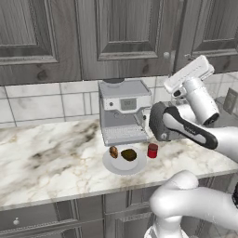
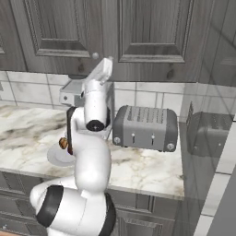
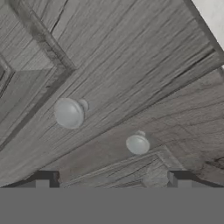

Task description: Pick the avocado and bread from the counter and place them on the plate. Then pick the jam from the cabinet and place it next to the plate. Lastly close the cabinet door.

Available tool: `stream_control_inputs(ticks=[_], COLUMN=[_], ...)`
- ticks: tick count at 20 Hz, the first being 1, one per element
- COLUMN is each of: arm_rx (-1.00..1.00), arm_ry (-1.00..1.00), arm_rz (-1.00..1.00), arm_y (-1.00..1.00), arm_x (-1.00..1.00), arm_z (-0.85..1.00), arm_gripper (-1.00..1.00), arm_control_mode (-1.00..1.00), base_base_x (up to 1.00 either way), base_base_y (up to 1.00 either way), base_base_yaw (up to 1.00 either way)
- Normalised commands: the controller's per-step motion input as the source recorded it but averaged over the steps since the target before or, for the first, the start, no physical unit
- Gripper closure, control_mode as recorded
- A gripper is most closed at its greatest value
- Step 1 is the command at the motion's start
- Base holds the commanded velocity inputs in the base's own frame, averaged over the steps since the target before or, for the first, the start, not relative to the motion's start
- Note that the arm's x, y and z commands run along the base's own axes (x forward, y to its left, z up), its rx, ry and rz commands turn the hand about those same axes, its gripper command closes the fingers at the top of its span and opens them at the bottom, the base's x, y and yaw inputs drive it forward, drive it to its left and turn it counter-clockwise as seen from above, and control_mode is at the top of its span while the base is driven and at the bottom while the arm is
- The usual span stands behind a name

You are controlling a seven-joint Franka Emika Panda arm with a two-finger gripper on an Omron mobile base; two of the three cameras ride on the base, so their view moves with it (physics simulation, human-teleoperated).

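Avocado [image 1: 128,154] and bread [image 1: 113,152] lie together on the plate [image 1: 122,168], the jam [image 1: 152,150] stands on the tabletop [image 1: 46,158] just beside the plate's rim, near the coffee machine [image 1: 123,111]. Pincer [image 3: 112,177] raised up at the cabinet [image 1: 125,37], jaws spread wide with nothing between them, tips facing two round knobs [image 3: 70,112] where two doors meet. By the look of it only the door remains, and it reads as shut or nearly so. Risks, as I judge them: the spread fingertips could snag a knob on the way off and drag a door back open; a careless descent of the elbow could clip the coffee machine or knock the jam into the plate. Hard to make out: whether the seam between the doors is fully flush; from the right base view the arm covers most of the plate and the jam, and the toaster [image 2: 145,127] stands well apart.
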Motion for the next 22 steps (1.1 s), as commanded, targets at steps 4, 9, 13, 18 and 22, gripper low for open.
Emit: stream_control_inputs(ticks=[4,9,13,18,22], arm_rx=[0.1,0.26,0.18,0.07,0.12], arm_ry=[-0.45,0.08,0.43,0.52,0.41], arm_rz=[0.0,0.0,0.0,0.0,0.0], arm_y=[-0.36,0.0,0.17,0.45,0.68], arm_x=[-0.86,0.93,1.0,1.0,1.0], arm_z=[0.76,-0.32,-0.99,-1.0,-1.0], arm_gripper=[-1.0,-1.0,-1.0,-1.0,-1.0], arm_control_mode=[-1.0,-1.0,-1.0,-1.0,-1.0], base_base_x=[0.0,0.0,0.0,0.0,0.0], base_base_y=[0.0,0.0,0.0,0.0,0.0], base_base_yaw=[0.0,0.0,0.0,0.0,0.0])
